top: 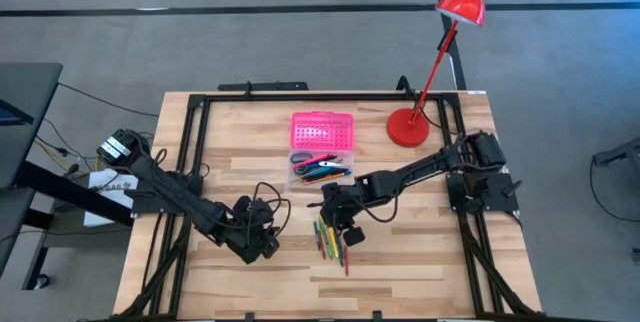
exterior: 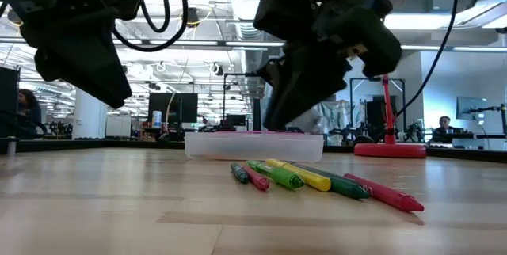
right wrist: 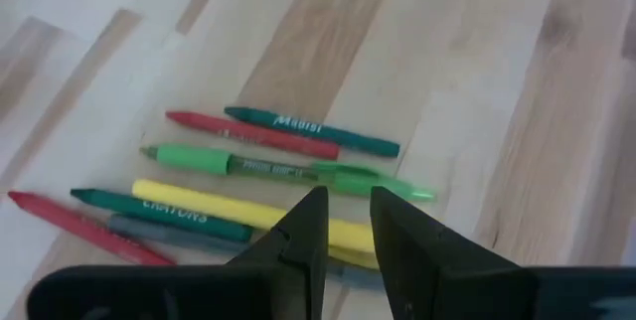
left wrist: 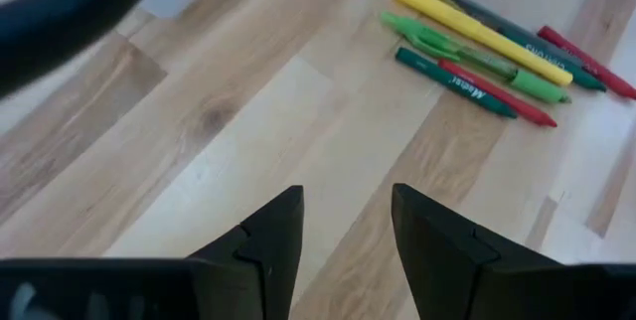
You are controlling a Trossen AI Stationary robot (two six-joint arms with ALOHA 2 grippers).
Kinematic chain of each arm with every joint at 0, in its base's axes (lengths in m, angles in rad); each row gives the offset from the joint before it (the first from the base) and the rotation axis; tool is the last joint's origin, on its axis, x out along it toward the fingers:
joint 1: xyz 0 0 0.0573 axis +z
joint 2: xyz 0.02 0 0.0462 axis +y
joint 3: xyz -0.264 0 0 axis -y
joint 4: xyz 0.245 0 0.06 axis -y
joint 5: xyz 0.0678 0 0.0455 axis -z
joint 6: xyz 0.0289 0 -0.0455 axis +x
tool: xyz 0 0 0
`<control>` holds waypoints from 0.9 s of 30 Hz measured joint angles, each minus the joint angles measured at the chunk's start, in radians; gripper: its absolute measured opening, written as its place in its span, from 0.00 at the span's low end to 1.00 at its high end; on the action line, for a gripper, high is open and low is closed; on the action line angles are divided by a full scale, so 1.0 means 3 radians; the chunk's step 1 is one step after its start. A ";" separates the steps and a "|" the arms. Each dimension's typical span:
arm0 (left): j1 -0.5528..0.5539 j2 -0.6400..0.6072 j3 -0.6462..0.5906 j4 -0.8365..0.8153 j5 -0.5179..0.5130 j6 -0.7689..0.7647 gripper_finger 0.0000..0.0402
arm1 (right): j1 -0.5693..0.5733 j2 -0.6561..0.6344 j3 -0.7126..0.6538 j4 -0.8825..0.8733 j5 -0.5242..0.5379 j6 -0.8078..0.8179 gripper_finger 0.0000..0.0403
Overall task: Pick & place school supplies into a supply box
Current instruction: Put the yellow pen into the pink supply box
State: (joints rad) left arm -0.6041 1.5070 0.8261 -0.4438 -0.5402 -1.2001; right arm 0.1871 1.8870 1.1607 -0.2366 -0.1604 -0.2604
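Slim plastic pens point(right wrist: 248, 176) lie bunched on pale plank table point(top: 420, 262) — right gripper point(right wrist: 346, 223) above, fingers slightly parted, empty; left gripper point(left wrist: 346, 223) likewise.

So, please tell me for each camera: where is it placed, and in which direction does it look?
High view: above, straight down on table; both arms, pink supply box, red lamp.
Low view: table height, level toward the room; arms hang over pens.
Left wrist view: behind open left gripper, facing bare wood, pens beyond.
Right wrist view: behind open right gripper, directly over pens.
Shared: the yellow pen shows in both wrist views.
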 joint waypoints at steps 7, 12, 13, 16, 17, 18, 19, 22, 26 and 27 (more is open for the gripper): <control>0.0001 0.0000 0.0000 -0.0040 -0.0085 -0.0004 0.37 | -0.0010 0.0000 -0.0004 0.0020 0.0007 -0.0007 0.18; 0.0002 0.0000 0.0000 -0.0058 -0.0171 -0.0006 0.37 | -0.0078 0.0000 -0.0006 0.0099 0.0018 0.0012 0.18; 0.0003 0.0000 0.0000 -0.0058 -0.0176 -0.0006 0.37 | -0.0099 0.0000 -0.0008 0.0103 0.0020 0.0022 0.18; 0.0001 0.0000 0.0000 -0.0060 -0.0175 -0.0006 0.37 | -0.0157 0.0000 -0.0008 0.0123 0.0019 0.0052 0.18; 0.0001 0.0000 0.0000 -0.0061 -0.0174 -0.0006 0.37 | -0.0174 0.0000 -0.0008 0.0131 0.0019 0.0050 0.18; 0.0001 0.0000 0.0000 -0.0061 -0.0175 -0.0004 0.37 | -0.0187 0.0000 -0.0008 0.0145 0.0018 0.0041 0.18; 0.0001 0.0000 0.0000 -0.0061 -0.0175 -0.0003 0.37 | -0.0197 0.0000 -0.0008 0.0153 0.0015 0.0011 0.18; 0.0001 0.0000 0.0000 -0.0070 -0.0175 -0.0003 0.37 | -0.0198 0.0144 0.0002 0.0273 0.0003 -0.0016 0.18; -0.0001 0.0000 0.0001 -0.0070 -0.0162 -0.0022 0.37 | -0.0167 0.0287 0.0016 0.0282 -0.0090 0.0089 0.18; -0.0007 0.0000 0.0001 -0.0074 -0.0161 -0.0024 0.37 | -0.0145 0.0296 0.0016 0.0253 -0.0090 0.0106 0.18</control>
State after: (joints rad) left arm -0.6063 1.5070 0.8265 -0.4659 -0.5884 -1.2075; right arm 0.1436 1.9757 1.1653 -0.1607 -0.1875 -0.2287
